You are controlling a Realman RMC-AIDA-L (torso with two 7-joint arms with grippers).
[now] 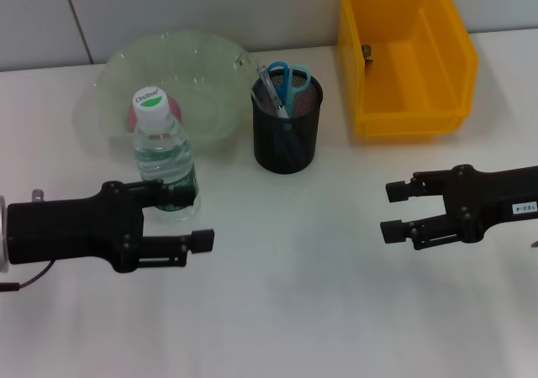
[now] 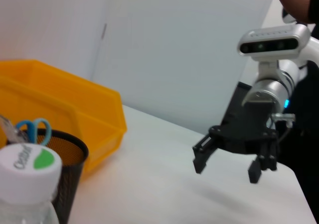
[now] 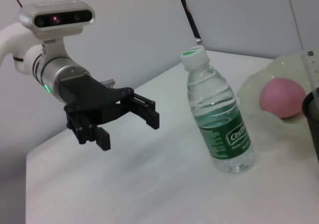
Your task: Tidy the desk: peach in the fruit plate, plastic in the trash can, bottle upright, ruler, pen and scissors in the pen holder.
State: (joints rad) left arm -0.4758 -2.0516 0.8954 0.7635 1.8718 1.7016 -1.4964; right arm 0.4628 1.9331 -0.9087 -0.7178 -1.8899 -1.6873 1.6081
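The bottle point(image 1: 165, 160) stands upright beside the fruit plate point(image 1: 202, 59), peach point(image 3: 282, 97) inside, scissors point(image 1: 286, 80) in the pen holder point(image 1: 287, 134) — so both the left gripper point(image 1: 189, 218) and right gripper point(image 1: 397, 212) hang spread, holding nothing

Bottle point(image 1: 165, 164): clear plastic, white cap with a green spot, green label band with white lettering. Fruit plate point(image 1: 126, 76): translucent pale green. Peach point(image 3: 282, 97): pink. Pen holder point(image 1: 287, 134): black mesh. Scissors point(image 1: 287, 78): blue handles. Bin point(image 1: 408, 55): solid yellow-orange. Table point(image 1: 311, 286): plain white. Left gripper point(image 1: 192, 218) and right gripper point(image 1: 392, 211): matte black; a silver-grey wrist shows behind each in the wrist views.
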